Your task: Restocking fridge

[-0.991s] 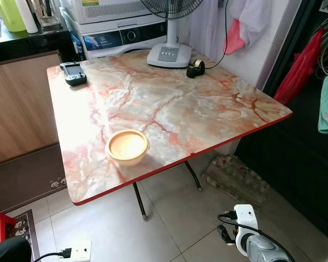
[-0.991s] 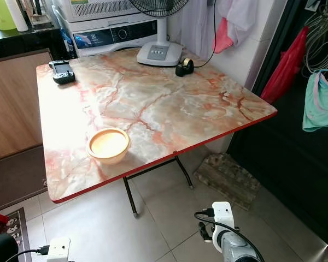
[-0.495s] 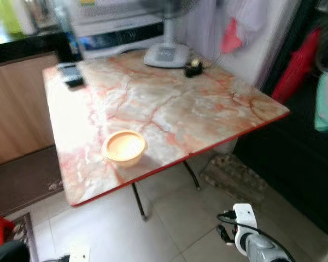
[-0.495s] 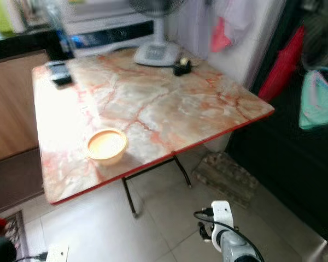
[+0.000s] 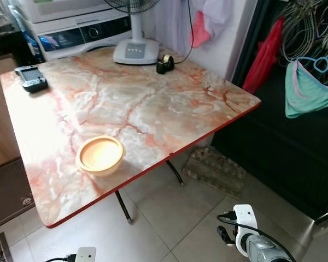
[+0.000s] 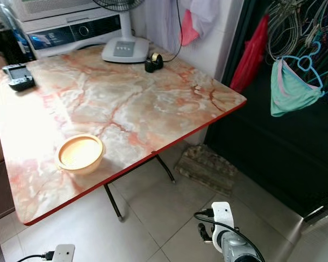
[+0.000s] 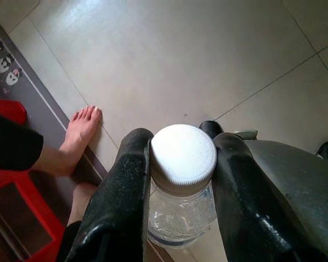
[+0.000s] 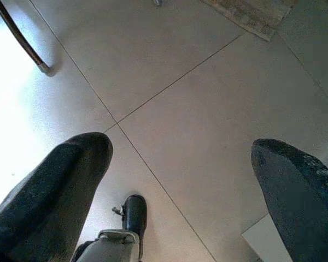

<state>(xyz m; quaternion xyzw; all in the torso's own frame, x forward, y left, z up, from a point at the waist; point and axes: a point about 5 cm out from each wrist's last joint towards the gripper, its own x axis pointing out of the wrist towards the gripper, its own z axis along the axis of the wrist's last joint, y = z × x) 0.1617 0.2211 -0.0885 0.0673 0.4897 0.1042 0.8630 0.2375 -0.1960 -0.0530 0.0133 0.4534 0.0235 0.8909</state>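
In the left wrist view my left gripper [image 7: 183, 164] is shut on a clear plastic bottle [image 7: 181, 215] with a white ribbed cap [image 7: 183, 158], held low over the tiled floor. My right gripper [image 8: 180, 164] hangs open above the floor tiles with nothing between its fingers [image 8: 54, 185]. The right arm's wrist [image 5: 246, 226] shows at the bottom of the eye views. A marble-patterned folding table [image 5: 153, 103] with a red edge stands in front of me, and a yellow bowl [image 5: 100, 155] sits near its front edge.
A fan base [image 5: 134, 52], a tape dispenser [image 5: 164, 64] and a black handheld device [image 5: 30, 78] lie on the table. A washing appliance [image 5: 79, 30] stands behind. A doormat [image 5: 214, 170] lies under the table's right side. A person's bare foot [image 7: 79, 134] is near my left gripper. Clothes hang at right [image 5: 309, 90].
The whole picture has shifted left, so the camera has turned right; the dark doorway and hanging clothes now show more. The table's objects have not moved.
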